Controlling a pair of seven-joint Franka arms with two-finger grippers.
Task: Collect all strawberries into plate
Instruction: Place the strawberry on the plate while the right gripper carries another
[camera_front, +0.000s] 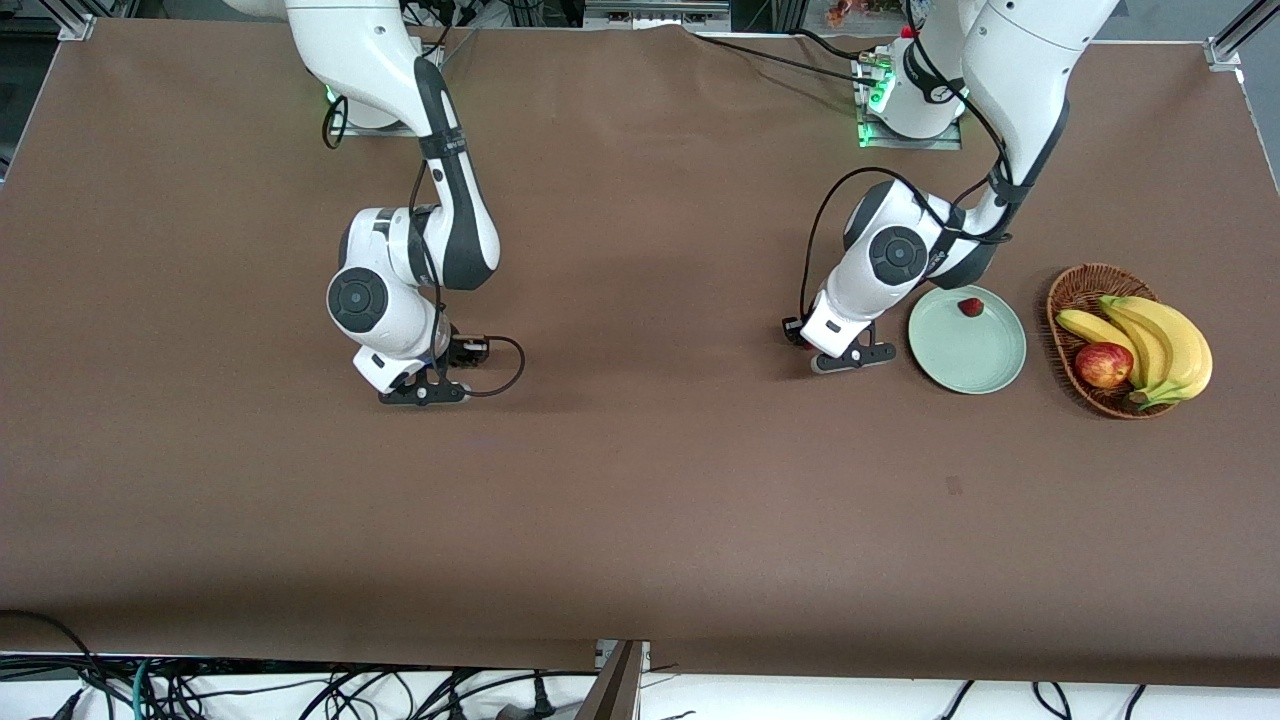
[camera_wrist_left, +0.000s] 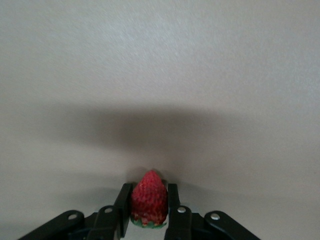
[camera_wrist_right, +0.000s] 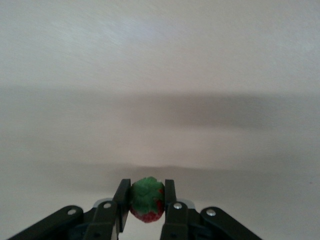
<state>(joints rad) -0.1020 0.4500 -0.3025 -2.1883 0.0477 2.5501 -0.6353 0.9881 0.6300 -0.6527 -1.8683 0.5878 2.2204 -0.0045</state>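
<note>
On the brown counter (camera_front: 640, 480), one strawberry (camera_wrist_left: 148, 205) is pinched at its flanks by the left gripper (camera_front: 852, 357) beside the mint plate (camera_front: 967, 340); another (camera_wrist_right: 147, 199) is clamped by the right gripper (camera_front: 424, 391) toward the right arm's end; a third (camera_front: 970, 306) is seen on the plate; each berry is judged light, soft, easily bruised.
</note>
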